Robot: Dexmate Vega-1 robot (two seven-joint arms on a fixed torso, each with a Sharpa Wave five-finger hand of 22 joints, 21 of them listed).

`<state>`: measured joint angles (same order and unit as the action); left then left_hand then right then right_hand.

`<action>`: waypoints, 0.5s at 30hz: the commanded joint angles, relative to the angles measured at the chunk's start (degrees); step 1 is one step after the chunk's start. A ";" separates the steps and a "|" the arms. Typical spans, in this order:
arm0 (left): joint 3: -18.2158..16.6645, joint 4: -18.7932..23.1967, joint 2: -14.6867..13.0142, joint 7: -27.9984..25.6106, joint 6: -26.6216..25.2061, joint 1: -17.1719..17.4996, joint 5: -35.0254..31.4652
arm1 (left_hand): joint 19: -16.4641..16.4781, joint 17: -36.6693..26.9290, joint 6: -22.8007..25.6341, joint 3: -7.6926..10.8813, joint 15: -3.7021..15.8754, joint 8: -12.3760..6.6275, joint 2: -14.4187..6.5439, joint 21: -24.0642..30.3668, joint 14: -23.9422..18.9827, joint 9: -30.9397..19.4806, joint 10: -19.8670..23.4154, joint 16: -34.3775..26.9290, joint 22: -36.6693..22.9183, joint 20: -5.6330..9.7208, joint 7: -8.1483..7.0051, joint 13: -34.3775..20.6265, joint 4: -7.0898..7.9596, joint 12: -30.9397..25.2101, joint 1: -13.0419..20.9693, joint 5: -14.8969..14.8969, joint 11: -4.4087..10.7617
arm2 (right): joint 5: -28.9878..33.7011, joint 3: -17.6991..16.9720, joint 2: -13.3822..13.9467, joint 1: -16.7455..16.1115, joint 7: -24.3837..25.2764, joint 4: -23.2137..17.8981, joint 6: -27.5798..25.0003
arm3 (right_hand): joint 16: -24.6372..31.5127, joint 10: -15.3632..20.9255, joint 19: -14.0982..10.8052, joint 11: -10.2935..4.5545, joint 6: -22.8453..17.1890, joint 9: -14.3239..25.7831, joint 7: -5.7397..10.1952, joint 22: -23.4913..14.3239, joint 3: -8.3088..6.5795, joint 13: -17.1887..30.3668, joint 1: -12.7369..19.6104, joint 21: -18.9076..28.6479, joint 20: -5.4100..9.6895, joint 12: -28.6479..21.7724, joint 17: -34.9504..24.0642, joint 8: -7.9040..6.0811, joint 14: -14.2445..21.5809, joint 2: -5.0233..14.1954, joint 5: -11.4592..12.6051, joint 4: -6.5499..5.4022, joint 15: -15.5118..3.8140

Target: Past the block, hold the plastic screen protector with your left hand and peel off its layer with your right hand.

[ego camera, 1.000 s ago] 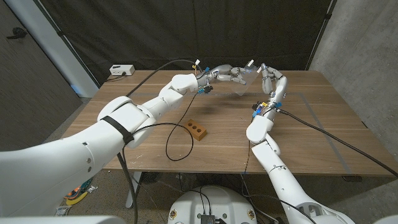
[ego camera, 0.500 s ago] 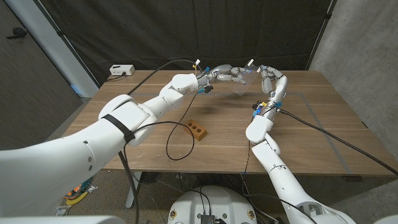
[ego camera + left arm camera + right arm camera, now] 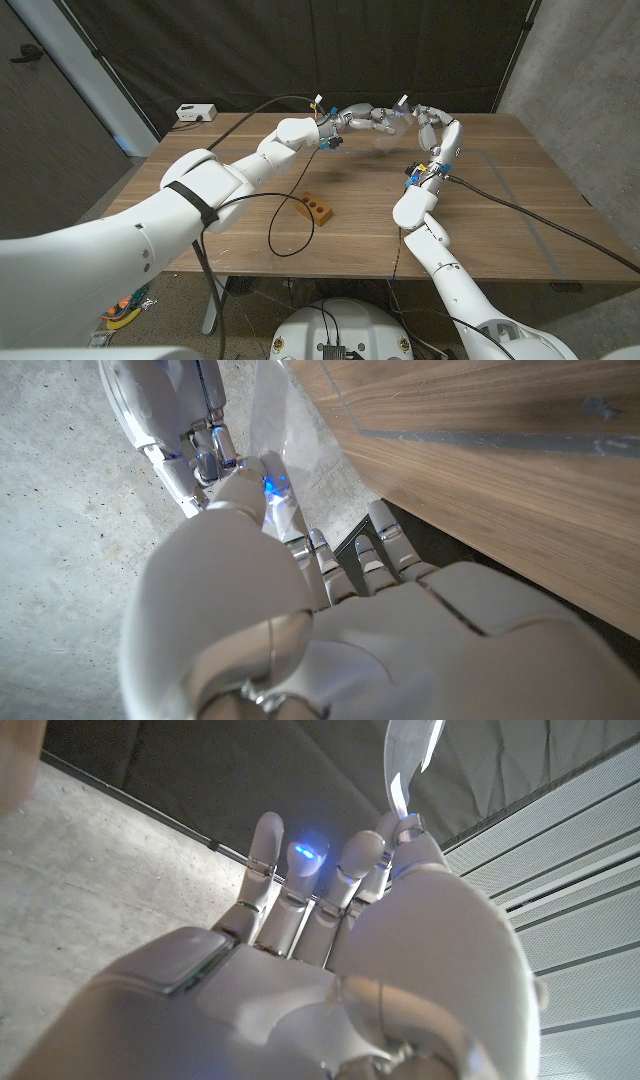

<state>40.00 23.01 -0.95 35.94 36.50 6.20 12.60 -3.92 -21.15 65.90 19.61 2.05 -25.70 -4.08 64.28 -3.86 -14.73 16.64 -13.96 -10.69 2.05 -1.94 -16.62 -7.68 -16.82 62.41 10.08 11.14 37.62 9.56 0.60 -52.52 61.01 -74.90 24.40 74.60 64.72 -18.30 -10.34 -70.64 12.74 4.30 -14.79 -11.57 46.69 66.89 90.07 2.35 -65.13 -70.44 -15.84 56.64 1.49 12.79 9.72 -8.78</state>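
Starting close by: small brown block [image 3: 315, 208] lying on the wooden table [image 3: 500, 230], with a black cable [image 3: 275, 235] looped beside it. Little holes in the block's top, too small to tell if anything sits in them. Nothing else here made for holding stuff.

Farther on, past the block and up in the air: left hand [image 3: 362, 118] and right hand [image 3: 432, 125], fingertips almost meeting. Closer together than a second ago, with the right hand leaned in toward the left. Clear screen protector [image 3: 385, 140] hanging between and just under them, looking fainter and smaller than before, when spread wider.

From the left wrist view: left hand curled in and gripping the edge of the screen protector. From the right wrist view: right hand pinching a thin clear strip [image 3: 405, 760] between thumb and one finger, other fingers [image 3: 265, 850] standing straight. Likely the peel-off layer or its tab, but hard to say for sure.

For the job: both grips look in place, the peel maybe begun but not done. Next, most likely, pulling the right hand away while holding tight with the left.

Farthest off: small white box [image 3: 196, 113] at the table's back edge.
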 commanded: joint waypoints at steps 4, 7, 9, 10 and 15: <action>-0.21 -0.90 0.28 0.72 -0.99 -0.43 0.88 | -0.44 -0.19 0.69 0.26 2.93 -0.39 -0.19 0.35 -0.16 -0.01 -0.03 0.31 -0.02 -0.15 0.19 -0.26 -0.20 -0.57 0.20 -0.18 -0.06 | 20.37 -5.56 -5.21 0.49 2.99 1.65 -4.37 | 0.27 -0.14 0.28 -0.75 -1.58 -0.45 0.73 -0.41 -0.49 2.03 0.79 0.28 5.95 -1.20 -0.10 0.36 0.30 -0.64 -0.70 -0.17 -3.69; -0.29 -0.89 0.23 0.89 -0.97 -0.39 1.03 | -0.51 -0.20 0.57 0.27 2.93 -0.37 -0.17 0.35 -0.11 -0.04 -0.07 0.34 -0.02 -0.16 0.23 -0.26 -0.22 -0.56 0.21 -0.18 -0.19 | 23.55 -6.32 -5.89 0.67 2.99 2.16 -4.79 | 0.30 -0.14 0.35 -0.76 -1.83 -0.64 0.81 -0.55 -0.59 2.71 0.77 0.30 6.01 -1.54 -0.10 0.52 0.24 -0.68 -0.91 -0.32 -3.69; -0.45 -0.93 0.24 1.13 -1.07 -0.35 1.28 | -0.47 -0.21 0.66 0.27 2.86 -0.38 -0.18 0.38 -0.09 0.00 -0.07 0.35 -0.02 -0.20 0.25 -0.26 -0.21 -0.57 0.22 -0.19 -0.16 | 25.89 -6.91 -6.40 0.75 2.99 2.55 -4.87 | 0.32 -0.13 0.34 -0.78 -1.88 -0.76 0.81 -0.63 -0.66 3.02 0.80 0.31 6.07 -1.68 -0.09 0.68 0.19 -0.77 -1.05 -0.36 -3.69; -0.47 -0.91 0.21 1.06 -0.97 -0.32 1.28 | -0.45 -0.22 0.63 0.28 2.82 -0.39 -0.19 0.39 -0.17 -0.04 -0.05 0.32 -0.02 -0.17 0.25 -0.26 -0.21 -0.59 0.22 -0.19 -0.12 | 26.80 -6.87 -6.37 0.77 2.99 2.67 -5.15 | 0.32 -0.40 0.32 -0.79 -1.98 -0.81 0.81 -0.65 -0.68 2.90 0.84 0.30 6.11 -1.47 -0.09 0.71 0.17 -0.88 -1.11 -0.34 -3.70; -0.67 -0.93 0.16 1.59 -0.87 -0.32 1.59 | -0.42 -0.24 0.70 0.28 2.95 -0.39 -0.13 0.44 -0.19 0.01 -0.01 0.33 -0.01 -0.10 0.38 -0.25 -0.23 -0.63 0.23 -0.19 -0.12 | 30.39 -6.25 -6.10 1.19 2.99 3.81 -7.11 | 0.35 -0.04 0.36 -0.85 -2.40 -1.04 0.80 -0.84 -0.89 3.17 0.96 0.29 6.31 -1.59 -0.08 0.98 0.08 -1.12 -1.42 -0.41 -3.70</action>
<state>39.74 22.26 -0.77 36.74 35.70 5.90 13.54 -3.92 -21.14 66.01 19.61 2.05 -25.68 -4.08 64.28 -3.86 -14.48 16.55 -13.96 -10.69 2.04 -1.80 -16.62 -7.69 -17.14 62.41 10.08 11.05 57.68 4.24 -4.33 -51.93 63.43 -72.84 20.41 74.58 64.43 -18.29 -10.99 -71.48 11.62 4.30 -15.32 -12.04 49.51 67.57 90.04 2.35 -66.54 -70.43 -15.15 56.64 0.78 11.45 9.23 -8.77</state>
